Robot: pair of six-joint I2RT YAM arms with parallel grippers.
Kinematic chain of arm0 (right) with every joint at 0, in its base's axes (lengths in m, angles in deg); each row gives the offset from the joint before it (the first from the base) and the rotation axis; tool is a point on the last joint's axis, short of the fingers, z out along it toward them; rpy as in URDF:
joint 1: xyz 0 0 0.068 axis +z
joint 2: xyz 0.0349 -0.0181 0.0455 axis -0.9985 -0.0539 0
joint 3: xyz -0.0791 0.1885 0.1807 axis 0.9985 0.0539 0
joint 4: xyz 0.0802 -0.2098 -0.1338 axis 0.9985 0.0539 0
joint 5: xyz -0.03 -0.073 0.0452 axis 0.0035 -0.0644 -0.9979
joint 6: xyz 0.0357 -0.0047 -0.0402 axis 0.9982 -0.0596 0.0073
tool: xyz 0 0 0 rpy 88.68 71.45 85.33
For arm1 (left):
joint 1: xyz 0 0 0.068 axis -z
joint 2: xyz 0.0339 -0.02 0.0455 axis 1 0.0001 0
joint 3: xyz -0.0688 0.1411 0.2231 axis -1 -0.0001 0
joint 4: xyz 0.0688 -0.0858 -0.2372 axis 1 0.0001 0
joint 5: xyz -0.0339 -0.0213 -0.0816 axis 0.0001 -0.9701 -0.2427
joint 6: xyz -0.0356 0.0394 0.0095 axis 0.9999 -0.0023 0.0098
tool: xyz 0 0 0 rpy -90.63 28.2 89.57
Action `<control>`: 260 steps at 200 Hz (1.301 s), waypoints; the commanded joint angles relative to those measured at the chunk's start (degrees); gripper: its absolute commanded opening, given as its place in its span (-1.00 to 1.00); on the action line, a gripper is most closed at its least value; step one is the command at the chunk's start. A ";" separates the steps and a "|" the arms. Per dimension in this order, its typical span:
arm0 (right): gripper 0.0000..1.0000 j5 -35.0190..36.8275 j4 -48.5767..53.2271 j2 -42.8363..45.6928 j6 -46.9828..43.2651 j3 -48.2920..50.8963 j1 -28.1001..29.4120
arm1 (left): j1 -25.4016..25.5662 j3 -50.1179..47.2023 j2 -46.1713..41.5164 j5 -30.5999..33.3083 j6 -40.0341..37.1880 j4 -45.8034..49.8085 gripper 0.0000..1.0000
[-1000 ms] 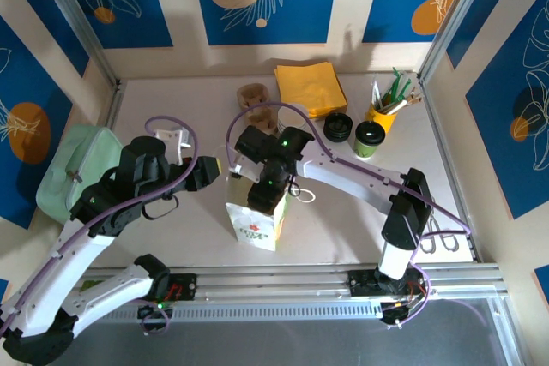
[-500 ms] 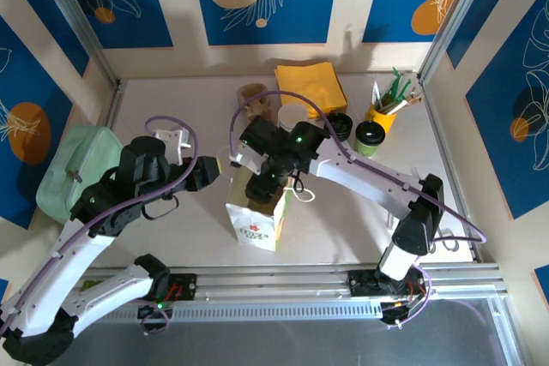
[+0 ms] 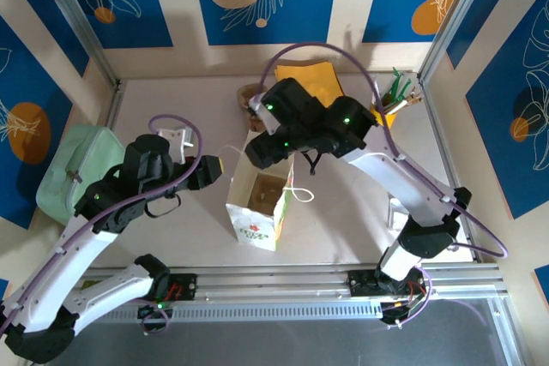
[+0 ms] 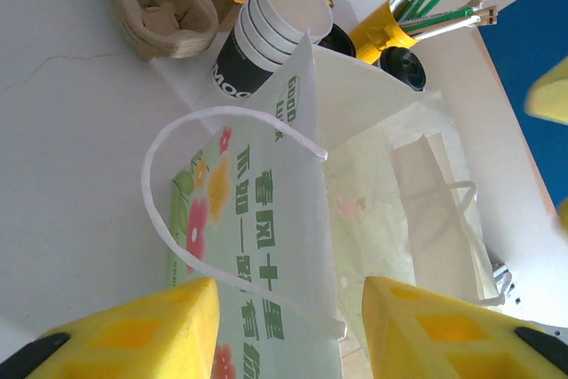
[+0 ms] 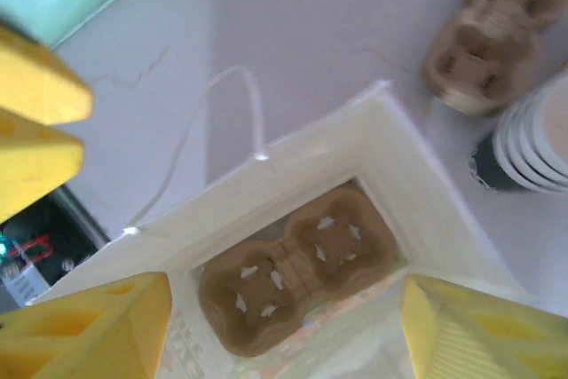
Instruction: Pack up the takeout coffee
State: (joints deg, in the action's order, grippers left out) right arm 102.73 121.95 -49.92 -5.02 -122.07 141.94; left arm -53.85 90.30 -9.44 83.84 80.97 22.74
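- Table (image 3: 171, 100); pale surface, carrying everything listed below.
- Right arm (image 3: 403, 182); reached across the table from the near edge, its dark wrist held above the rear of the bag.
- Left arm (image 3: 94, 212); bent in from the left, its wrist pointed at the bag's side.
- Mint-green container (image 3: 64, 160); set at the table's left edge, partly covered by the left arm.
- Paper bag (image 3: 255, 220); stood upright between the two grippers, mouth open; a white loop handle is raised on the left side; a brown pulp cup carrier (image 5: 297, 277) is laid flat on its floor.
- Yellow napkins (image 3: 322, 75); stacked at the far side, partly hidden by the right arm.
- Loose pulp carriers (image 3: 251, 94); placed behind the bag.
- Stack of lidless cups (image 4: 266, 28); stood just beside the loose pulp carriers.
- Yellow holder (image 4: 382, 35); filled with green and wooden utensils.
- Takeout coffee (image 4: 404, 68); left on the table outside the bag, just beside the yellow holder; its black lid is seen past the bag's far rim; its wall is hidden.
- Right gripper (image 5: 288, 299); fingers spread wide over the bag's mouth; nothing is held.
- Left gripper (image 4: 291, 308); fingers held apart on either side of the bag's upper edge, no contact seen; nothing is gripped.
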 commanded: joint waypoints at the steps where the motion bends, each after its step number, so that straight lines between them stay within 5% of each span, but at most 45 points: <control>1: 0.39 4.77 8.50 2.77 19.80 -0.71 -2.45 | 0.42 -0.84 0.13 1.40 0.25 0.24 -0.05; 67: 0.37 2.01 9.52 6.57 31.87 12.12 -4.21 | 0.42 -2.66 0.10 2.11 0.92 -0.27 -0.04; 93: 0.25 -3.85 5.55 6.55 31.47 15.14 -4.32 | 0.34 -3.12 0.18 1.98 1.23 -0.52 -0.04; 260: -0.05 -10.04 -2.83 4.45 31.46 23.48 -7.74 | 0.39 -4.70 -0.27 1.02 2.06 -1.69 -0.04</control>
State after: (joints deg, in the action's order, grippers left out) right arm 95.14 120.42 -44.72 26.30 -99.29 134.66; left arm -53.85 86.25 -9.16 85.04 82.45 22.22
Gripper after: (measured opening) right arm 0.493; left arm 0.479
